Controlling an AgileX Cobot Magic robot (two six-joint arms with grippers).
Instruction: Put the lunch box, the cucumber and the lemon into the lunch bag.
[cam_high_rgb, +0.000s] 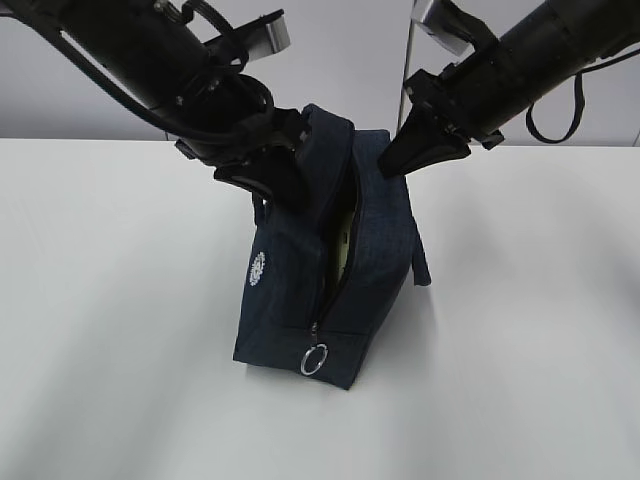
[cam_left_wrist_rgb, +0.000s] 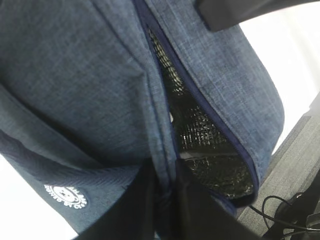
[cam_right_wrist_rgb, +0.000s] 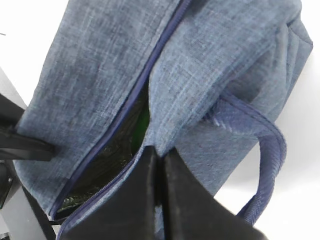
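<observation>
The dark navy lunch bag stands on the white table with its top zipper open. My left gripper is shut on the left edge of the opening; in the left wrist view its fingers pinch the fabric rim. My right gripper is shut on the right edge. Through the slit shows a pale green strip, the lunch box. A dark green sliver inside looks like the cucumber. The lemon is hidden.
A silver ring pull hangs at the bag's near lower end, and a round white logo marks its left side. One loop handle droops on the right side. Both arms slant down from the upper corners.
</observation>
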